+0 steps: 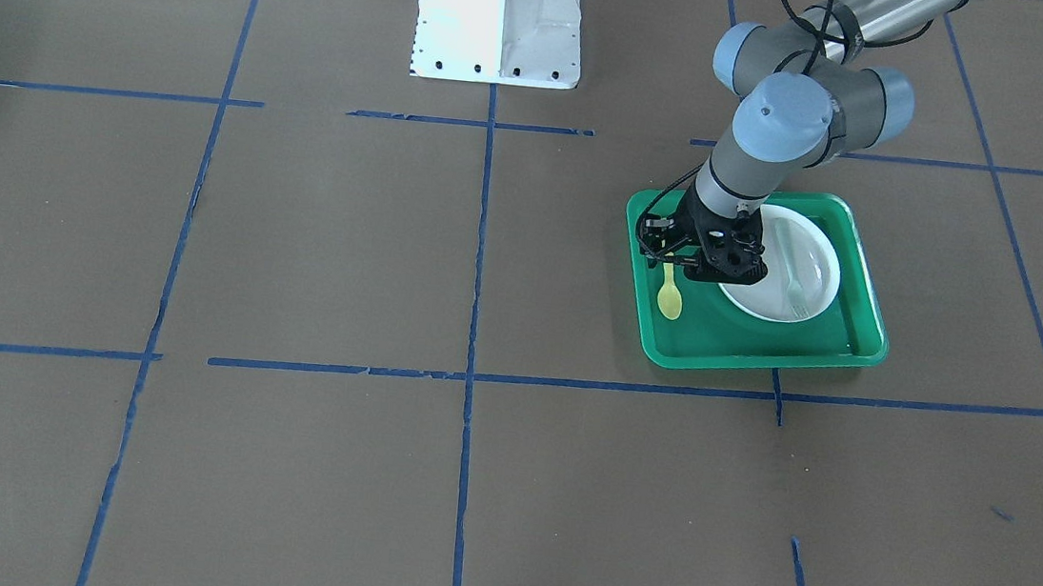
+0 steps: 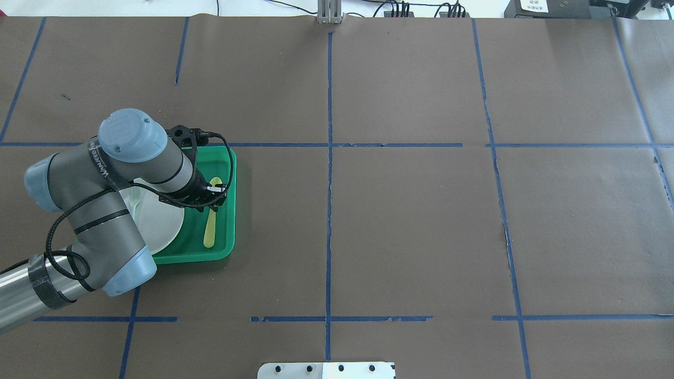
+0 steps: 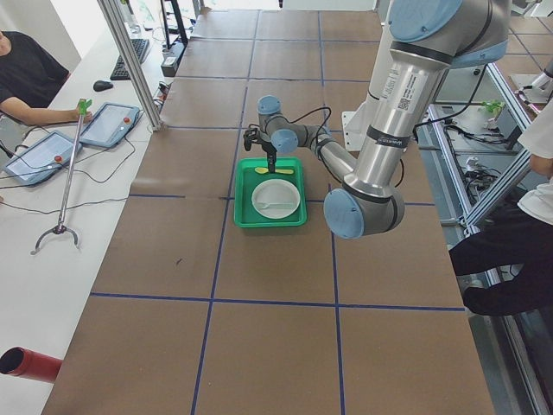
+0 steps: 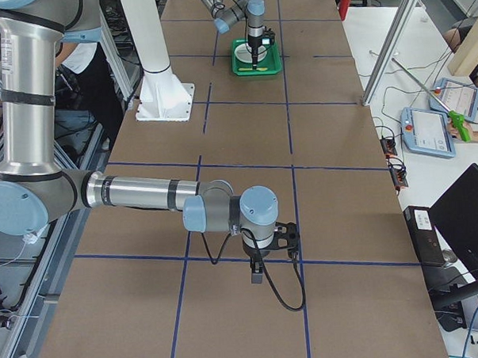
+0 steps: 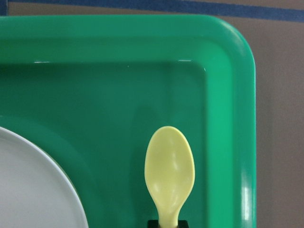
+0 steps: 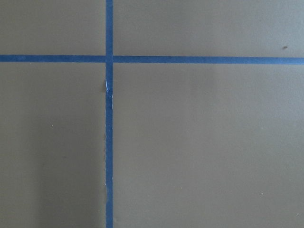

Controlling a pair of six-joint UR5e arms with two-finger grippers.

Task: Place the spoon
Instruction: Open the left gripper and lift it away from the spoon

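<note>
Jaws of the left gripper sit over the neck of the spoon; whether they pinch it cannot be told. Seen from overhead, the spoon lies in the green tray, at 3 o'clock from the white plate, its bowl toward 12 o'clock. The right gripper hangs over bare table, jaw state unclear.

Overhead and front-facing views share the tray.

There is one yellow spoon, right at the tips of the left end effector. One green tray lies beneath that end effector, and one white plate just beside it holds one pale fork. There are two end effectors; the right end effector is well apart. The counter carries one white base plate.
</note>
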